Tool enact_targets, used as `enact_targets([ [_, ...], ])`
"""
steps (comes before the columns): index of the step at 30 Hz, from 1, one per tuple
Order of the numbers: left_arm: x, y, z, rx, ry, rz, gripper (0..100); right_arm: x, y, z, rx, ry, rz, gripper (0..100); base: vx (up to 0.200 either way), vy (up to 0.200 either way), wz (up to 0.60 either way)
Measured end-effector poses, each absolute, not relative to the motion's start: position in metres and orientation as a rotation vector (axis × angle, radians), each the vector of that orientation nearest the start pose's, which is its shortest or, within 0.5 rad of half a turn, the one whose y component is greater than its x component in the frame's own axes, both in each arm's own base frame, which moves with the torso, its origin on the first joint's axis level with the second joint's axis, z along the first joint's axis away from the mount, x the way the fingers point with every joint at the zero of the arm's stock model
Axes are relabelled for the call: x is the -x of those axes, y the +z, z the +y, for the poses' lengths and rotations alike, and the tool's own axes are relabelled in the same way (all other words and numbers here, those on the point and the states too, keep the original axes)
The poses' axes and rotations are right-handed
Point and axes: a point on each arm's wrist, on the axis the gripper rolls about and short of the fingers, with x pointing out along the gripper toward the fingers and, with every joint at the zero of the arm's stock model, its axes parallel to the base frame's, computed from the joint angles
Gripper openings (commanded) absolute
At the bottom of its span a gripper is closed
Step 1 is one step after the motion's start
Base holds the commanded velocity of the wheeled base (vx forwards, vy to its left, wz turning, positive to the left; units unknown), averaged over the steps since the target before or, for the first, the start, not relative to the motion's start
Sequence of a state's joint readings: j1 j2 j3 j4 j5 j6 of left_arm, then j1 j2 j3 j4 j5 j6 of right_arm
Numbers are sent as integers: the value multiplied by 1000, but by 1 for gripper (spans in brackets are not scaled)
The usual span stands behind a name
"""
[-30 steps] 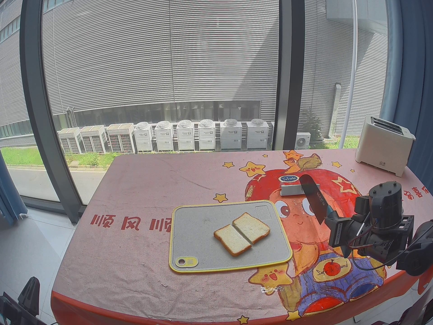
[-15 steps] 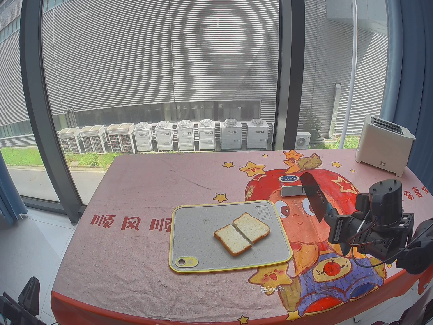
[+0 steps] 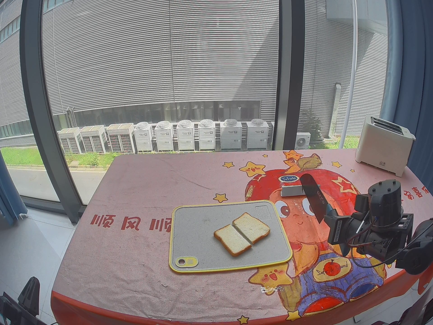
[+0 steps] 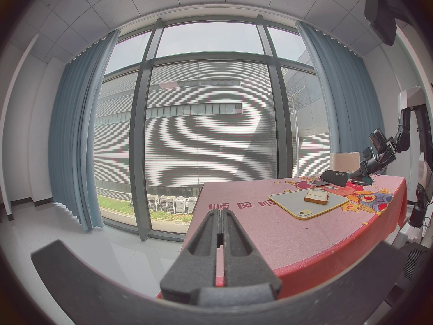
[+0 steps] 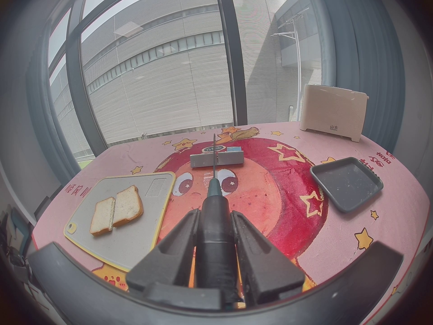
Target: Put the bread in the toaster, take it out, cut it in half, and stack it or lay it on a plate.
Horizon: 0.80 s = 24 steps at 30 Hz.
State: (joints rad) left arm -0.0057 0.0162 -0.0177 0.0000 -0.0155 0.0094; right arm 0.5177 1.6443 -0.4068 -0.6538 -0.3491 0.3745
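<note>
Two halves of a bread slice (image 3: pixel 241 233) lie side by side on the grey, yellow-rimmed cutting board (image 3: pixel 198 231). My right gripper (image 3: pixel 330 217) hovers over the table to the right of the board, shut on the handle of a black knife (image 3: pixel 314 196) whose blade points up and away. From the right wrist the knife (image 5: pixel 214 190) runs straight ahead toward the grey knife rest (image 5: pixel 216 158), with the bread halves (image 5: pixel 116 208) off to one side. My left gripper (image 4: pixel 220 215) is shut on nothing, low and off the table's left side.
A white toaster (image 3: pixel 384 144) stands at the far right corner. A dark grey square plate (image 5: pixel 346 182) sits on the table between the toaster and my right arm. The knife rest (image 3: pixel 293 189) lies beyond the board.
The right gripper with the knife has drifted very slightly; the bread, the board and the left arm are as before.
</note>
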Motion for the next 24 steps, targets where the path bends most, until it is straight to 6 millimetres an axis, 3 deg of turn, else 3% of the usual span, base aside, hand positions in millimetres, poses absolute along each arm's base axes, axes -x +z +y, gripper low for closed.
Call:
enact_targets([
  [24, 23, 81, 0, -9, -21, -2, 0, -210, 93, 111, -102, 57, 586, 0, 0, 0, 0],
])
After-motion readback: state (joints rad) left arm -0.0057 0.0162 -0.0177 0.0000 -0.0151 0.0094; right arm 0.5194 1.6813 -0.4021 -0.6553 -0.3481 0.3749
